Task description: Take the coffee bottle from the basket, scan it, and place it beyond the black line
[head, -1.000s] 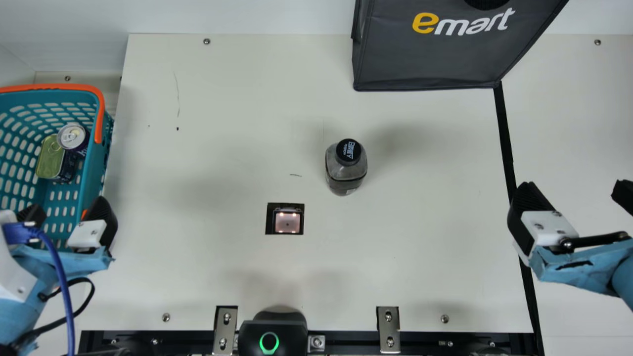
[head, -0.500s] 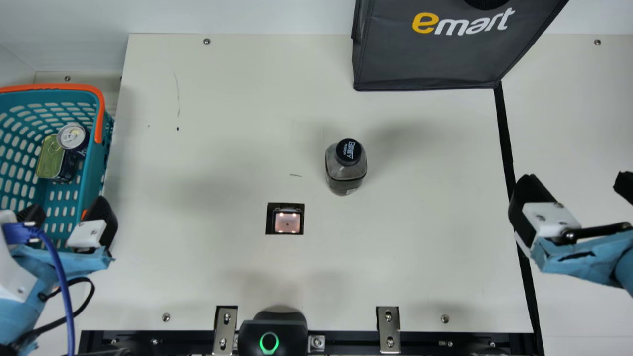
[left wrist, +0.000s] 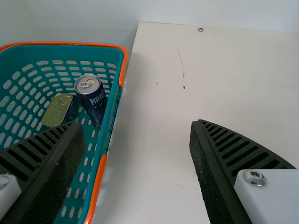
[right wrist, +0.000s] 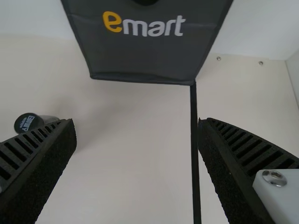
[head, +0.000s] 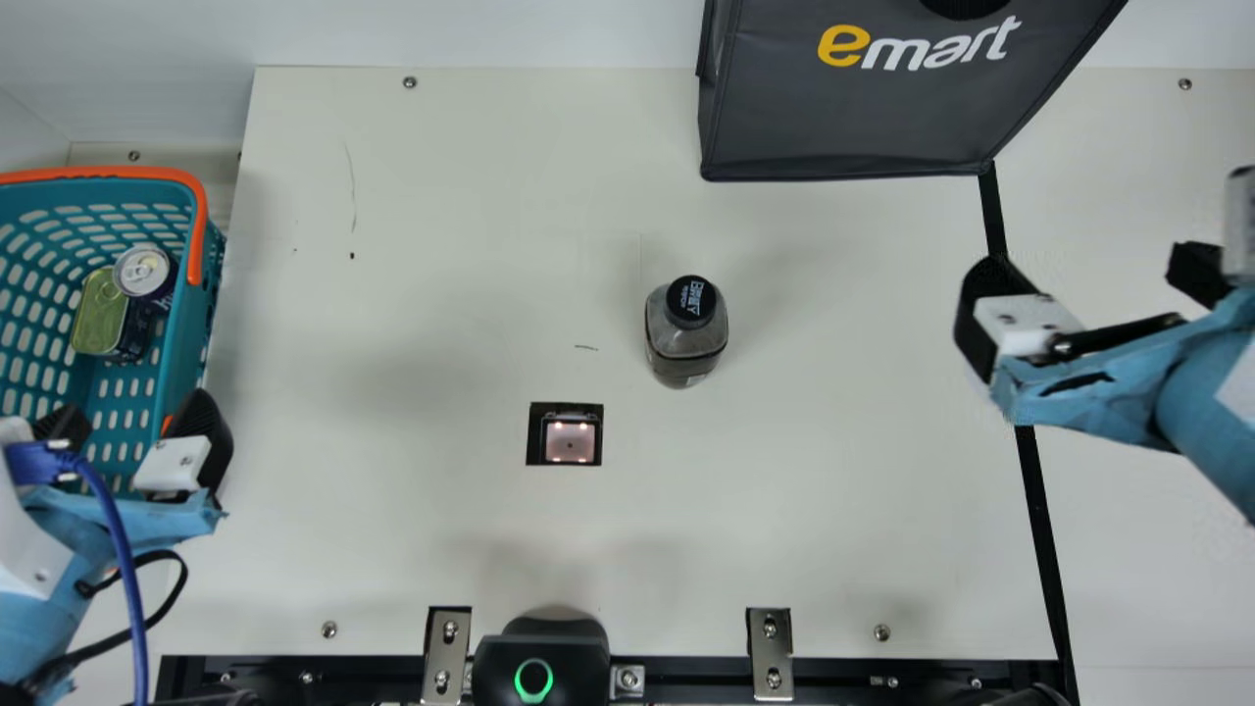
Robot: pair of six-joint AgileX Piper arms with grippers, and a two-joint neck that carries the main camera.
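Everything logged from the scanner (head: 570,443), a small lit pane set into the cream table (head: 441,245).

Coffee bottle (head: 686,338): upright on the table, black cap on top, a little behind the scanner and to its right. Out of the basket (head: 184,343), still on the scanner's side of the black line (head: 1041,549). Nothing grips it.

Right gripper (head: 1093,265): far to the scanner's right and farther back, above the black line. Its fingers stand widely spread, nothing between them; one tip on the scanner's side of the line, the other beyond. Well apart from the bottle.

Left gripper (head: 134,417): far to the scanner's left, at the basket's near end. Claw spread too, empty; one finger above the basket, the other outside its wall.

Basket: teal with orange trim, left of the scanner and reaching farther back. I count a drink can (head: 143,270) and a flat tin (head: 98,319) inside, close together.

Dark bag (head: 853,118): well behind the scanner, off to its right. Black device with a green ring (head: 534,667): in front of the scanner, by the table edge.
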